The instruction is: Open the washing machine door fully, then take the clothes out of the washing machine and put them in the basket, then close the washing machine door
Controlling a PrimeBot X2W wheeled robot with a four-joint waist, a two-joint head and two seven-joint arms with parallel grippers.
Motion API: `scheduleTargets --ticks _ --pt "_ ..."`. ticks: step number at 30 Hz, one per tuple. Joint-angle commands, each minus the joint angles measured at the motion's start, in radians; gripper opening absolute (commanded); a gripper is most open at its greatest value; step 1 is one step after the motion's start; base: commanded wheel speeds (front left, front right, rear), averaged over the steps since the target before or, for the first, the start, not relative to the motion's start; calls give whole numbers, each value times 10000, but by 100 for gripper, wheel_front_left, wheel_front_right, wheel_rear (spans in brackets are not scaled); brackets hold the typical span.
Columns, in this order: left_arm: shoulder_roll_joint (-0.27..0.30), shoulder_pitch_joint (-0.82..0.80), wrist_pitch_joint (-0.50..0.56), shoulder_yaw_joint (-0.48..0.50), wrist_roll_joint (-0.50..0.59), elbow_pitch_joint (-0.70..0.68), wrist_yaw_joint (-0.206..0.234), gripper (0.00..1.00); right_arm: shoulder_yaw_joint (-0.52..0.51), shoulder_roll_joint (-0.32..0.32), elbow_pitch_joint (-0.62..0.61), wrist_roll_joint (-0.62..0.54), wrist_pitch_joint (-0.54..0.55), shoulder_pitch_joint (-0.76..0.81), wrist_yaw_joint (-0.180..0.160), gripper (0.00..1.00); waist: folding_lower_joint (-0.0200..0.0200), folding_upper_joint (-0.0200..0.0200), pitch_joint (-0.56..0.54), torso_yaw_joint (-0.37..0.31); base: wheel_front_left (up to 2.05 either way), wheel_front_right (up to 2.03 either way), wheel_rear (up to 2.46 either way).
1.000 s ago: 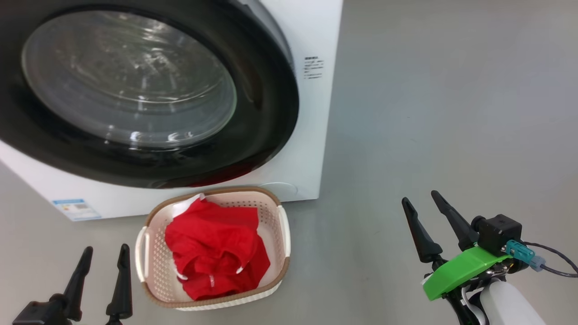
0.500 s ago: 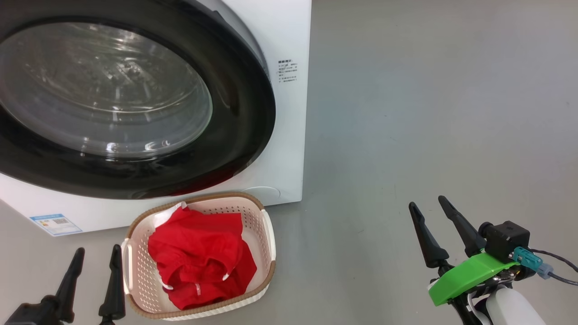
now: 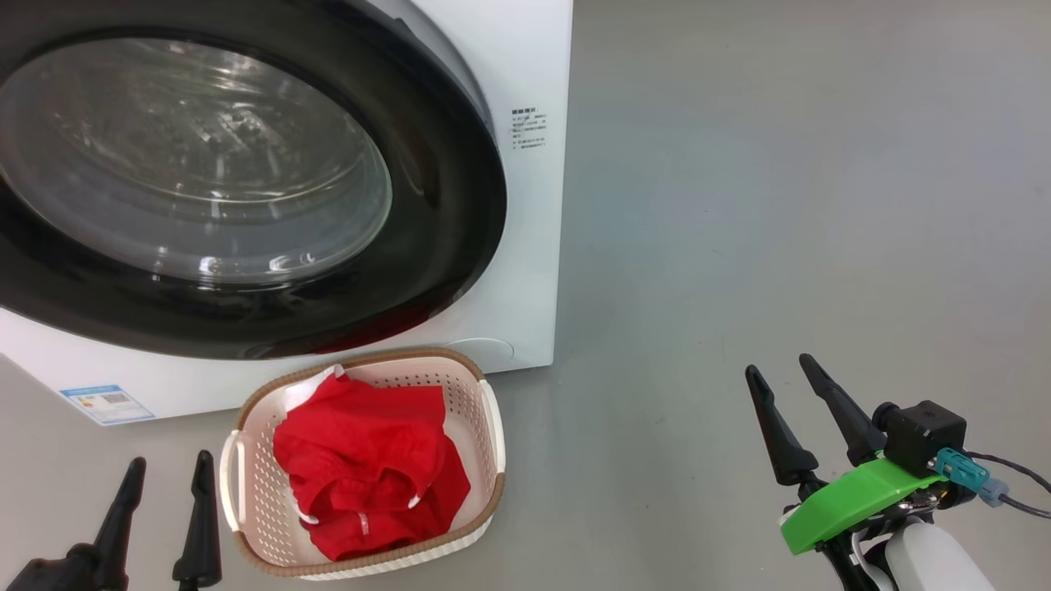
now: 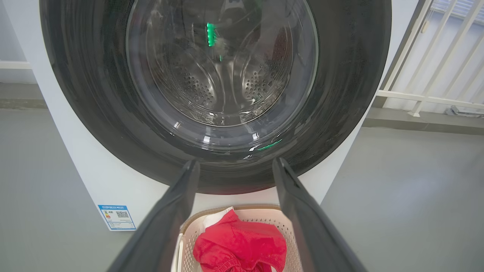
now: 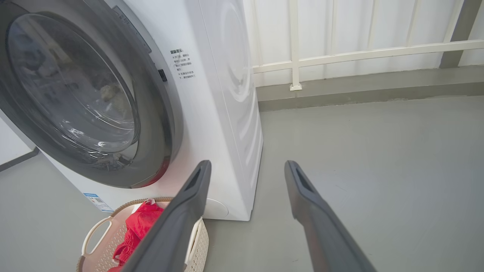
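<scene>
The washing machine [image 3: 534, 246] is white, and its black-rimmed glass door [image 3: 189, 164] lies against its front. Through the door [image 4: 223, 64] the steel drum shows. On the floor before it stands the basket [image 3: 491, 443] holding the red clothes [image 3: 369, 468]. My left gripper [image 3: 168, 476] is open and empty, low at the basket's left side. My right gripper [image 3: 784, 373] is open and empty, over bare floor well right of the basket. The left wrist view has the basket [image 4: 245, 213] and clothes [image 4: 238, 245] between my fingers [image 4: 177, 204]. The right wrist view has the basket [image 5: 94, 234] at lower left.
Grey floor [image 3: 780, 205] spreads wide to the right of the machine. A white railing [image 5: 340, 53] and a low kerb run behind. A blue label [image 3: 107, 404] sits at the machine's base. A green bracket and cable [image 3: 862, 492] ride on my right wrist.
The head view has shifted right, so machine and basket sit further left in the picture. Both grippers stay open, the left one lower in the frame.
</scene>
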Motion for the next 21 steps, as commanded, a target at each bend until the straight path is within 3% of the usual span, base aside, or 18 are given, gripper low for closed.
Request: scheduleTargets --ticks 1,14,15,21 --pt "187 -166 -82 375 34 -230 -29 100 142 -34 -259 -73 -48 106 -23 100 0 0 -4 9 0 0 0" --pt "102 -163 -82 525 104 -330 -29 100 138 -73 -273 -74 -48 85 -23 100 0 0 35 65 0 0 0" --pt "-69 0 0 167 23 -69 2 0 -4 -4 -10 0 0 0 0 0 0 0 35 66 0 0 0" --pt "-505 26 77 11 -6 564 2 0 66 245 649 26 18 311 0 0 0 0 34 68 0 0 0"
